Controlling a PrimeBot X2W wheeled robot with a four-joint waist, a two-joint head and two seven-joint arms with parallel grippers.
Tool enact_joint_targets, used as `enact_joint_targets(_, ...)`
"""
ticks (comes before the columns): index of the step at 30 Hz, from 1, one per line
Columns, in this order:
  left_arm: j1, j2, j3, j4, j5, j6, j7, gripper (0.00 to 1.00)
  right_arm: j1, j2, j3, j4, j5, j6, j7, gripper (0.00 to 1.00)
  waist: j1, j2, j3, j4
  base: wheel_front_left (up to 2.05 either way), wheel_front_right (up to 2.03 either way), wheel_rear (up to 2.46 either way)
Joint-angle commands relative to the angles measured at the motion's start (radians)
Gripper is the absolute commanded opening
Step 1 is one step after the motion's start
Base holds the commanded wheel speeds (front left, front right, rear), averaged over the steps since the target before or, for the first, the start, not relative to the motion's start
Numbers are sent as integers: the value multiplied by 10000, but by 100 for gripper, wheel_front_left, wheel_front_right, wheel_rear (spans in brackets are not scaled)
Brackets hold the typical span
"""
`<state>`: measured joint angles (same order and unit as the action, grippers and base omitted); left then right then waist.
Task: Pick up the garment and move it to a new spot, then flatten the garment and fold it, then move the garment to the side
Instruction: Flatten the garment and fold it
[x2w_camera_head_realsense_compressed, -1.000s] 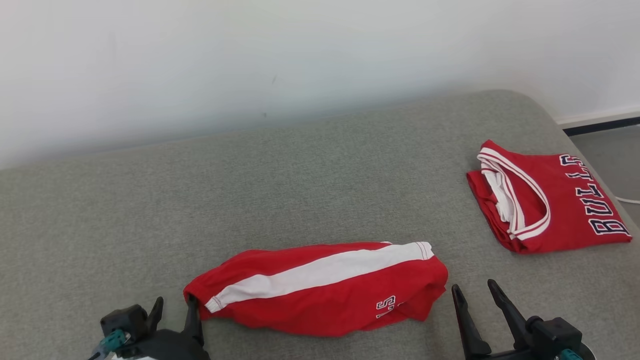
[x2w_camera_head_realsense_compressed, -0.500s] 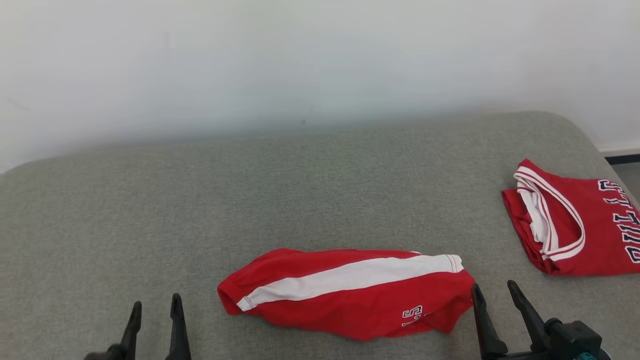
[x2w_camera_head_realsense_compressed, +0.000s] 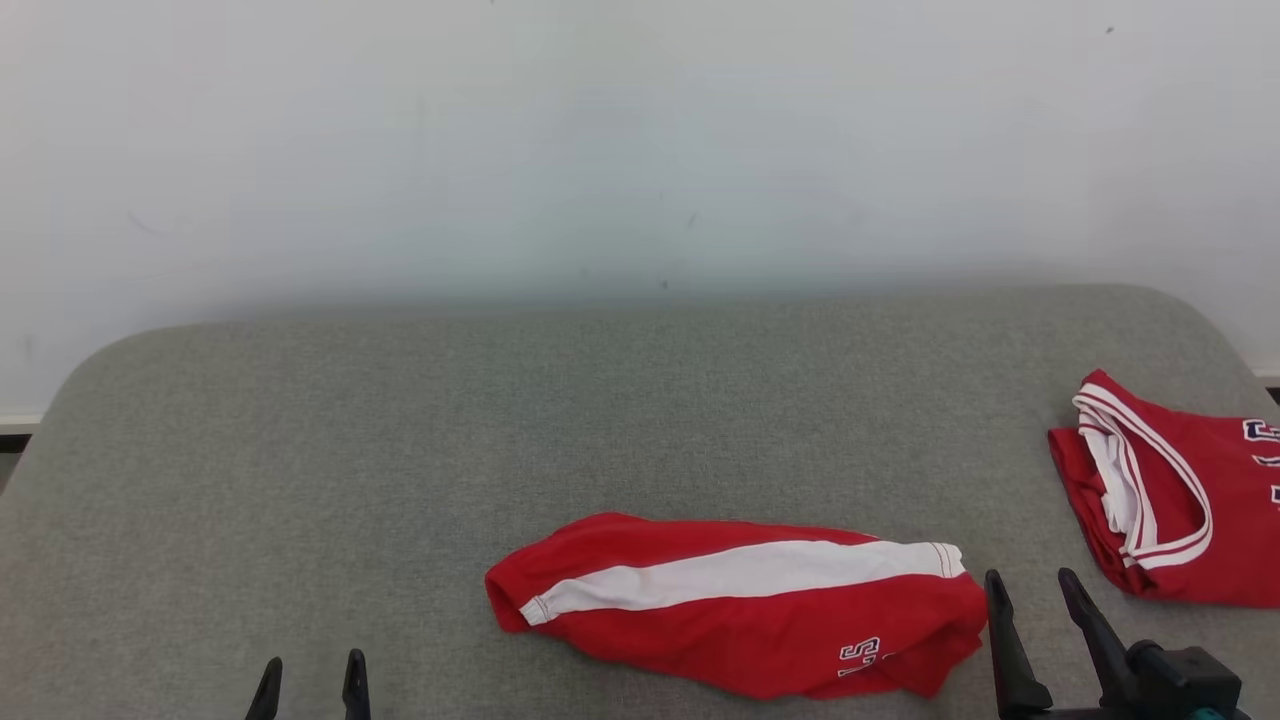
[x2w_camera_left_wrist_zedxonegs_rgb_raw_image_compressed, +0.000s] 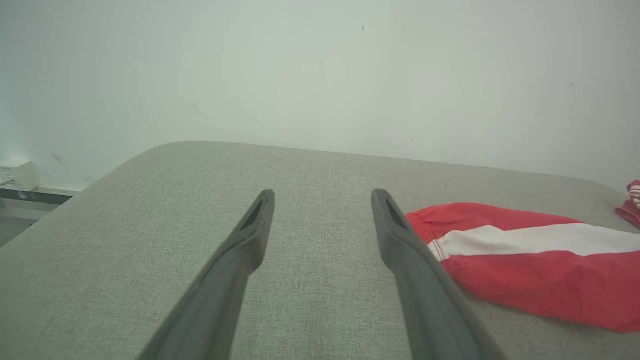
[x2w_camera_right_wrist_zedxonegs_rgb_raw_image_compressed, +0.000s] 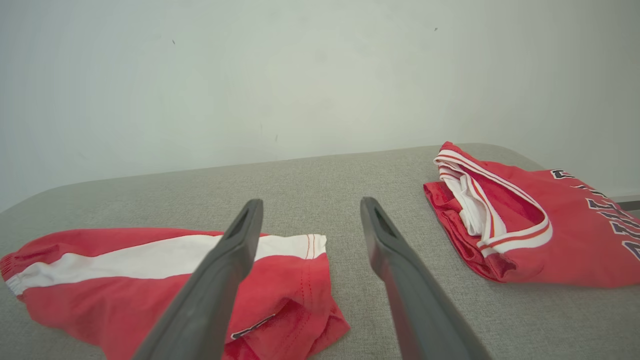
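A: Pincers first?
B: Left gripper (x2w_camera_head_realsense_compressed: 311, 685) has its fingers spread, holding nothing, above the bare grey cushion (x2w_camera_head_realsense_compressed: 500, 420). Right gripper (x2w_camera_head_realsense_compressed: 1030, 592) is the same, just beside the right end of the shorts (x2w_camera_head_realsense_compressed: 740, 610).
A: Garment?
B: Shorts are red with a white stripe, folded, lying between both grippers. Red jersey (x2w_camera_head_realsense_compressed: 1170, 500) is well apart, far right.
A: View differences, text?
B: Left wrist view adds a white box (x2w_camera_left_wrist_zedxonegs_rgb_raw_image_compressed: 17, 175) at the wall base. Right wrist view gives the jersey's white collar lining. An "S" reads on the shorts; the jersey lettering is cut off, unreadable.

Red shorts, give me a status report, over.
Open and empty: left gripper left of the red shorts, right gripper by their right end. Shorts lie on the grey cushion, untouched. Folded jersey apart, far right; nothing blocking.
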<state>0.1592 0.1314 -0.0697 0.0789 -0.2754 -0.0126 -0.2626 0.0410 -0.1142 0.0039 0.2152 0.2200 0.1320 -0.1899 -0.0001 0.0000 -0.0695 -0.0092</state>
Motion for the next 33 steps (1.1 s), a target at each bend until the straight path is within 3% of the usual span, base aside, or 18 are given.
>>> enact_joint_targets(1,178,-44,134,28,192,-144,-26,100,116,9,-51,51,-95,-26,-76,100,1,0,-160,138,0,0,0)
enact_joint_targets(18,175,-525,716,428,658,-827,-26,100,382,123,-255,177,-127,-26,-111,100,1,0,-301,144,0,0,0)
enact_joint_targets(33,-37,-704,778,749,823,-1066,-25,100,256,126,-169,179,-105,-26,-166,100,1,0,-156,79,0,0,0)
